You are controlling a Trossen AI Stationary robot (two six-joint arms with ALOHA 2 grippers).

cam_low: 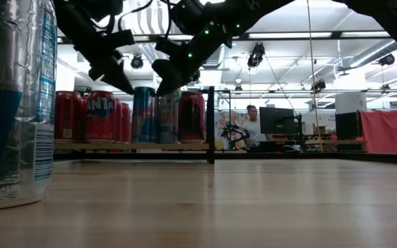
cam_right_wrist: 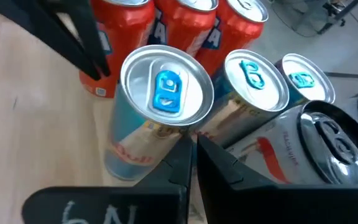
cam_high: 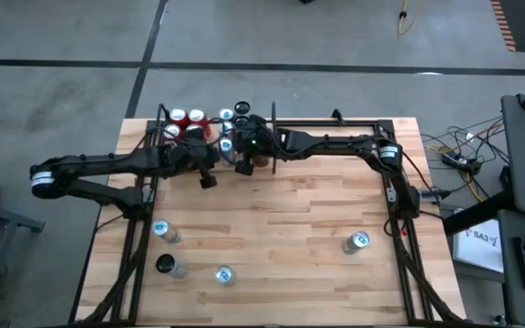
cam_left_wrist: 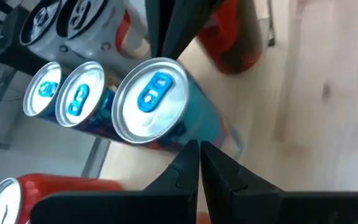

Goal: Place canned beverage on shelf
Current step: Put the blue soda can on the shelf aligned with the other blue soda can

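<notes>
Canned beverage with silver top and blue tab, blue-and-silver body [cam_right_wrist: 165, 93], stood at the front edge of the narrow black-framed shelf with light wood floor [cam_low: 133, 145], upper centre-left of the high view, beside red cans [cam_low: 100, 116] and more blue-tab cans [cam_left_wrist: 79, 99]. Both grippers hovered just above it, neither pinching anything. Left gripper [cam_left_wrist: 199, 163] had its fingers pressed together, tips beside the can's body. Right gripper [cam_right_wrist: 192, 155] was likewise closed and empty, tips near the can's rim. Placement looked essentially done for this can; whether it sat fully on the plank could not be told. Four loose cans remained on the wooden table [cam_high: 290, 237], lower part of the high view, likely left to shelve.
</notes>
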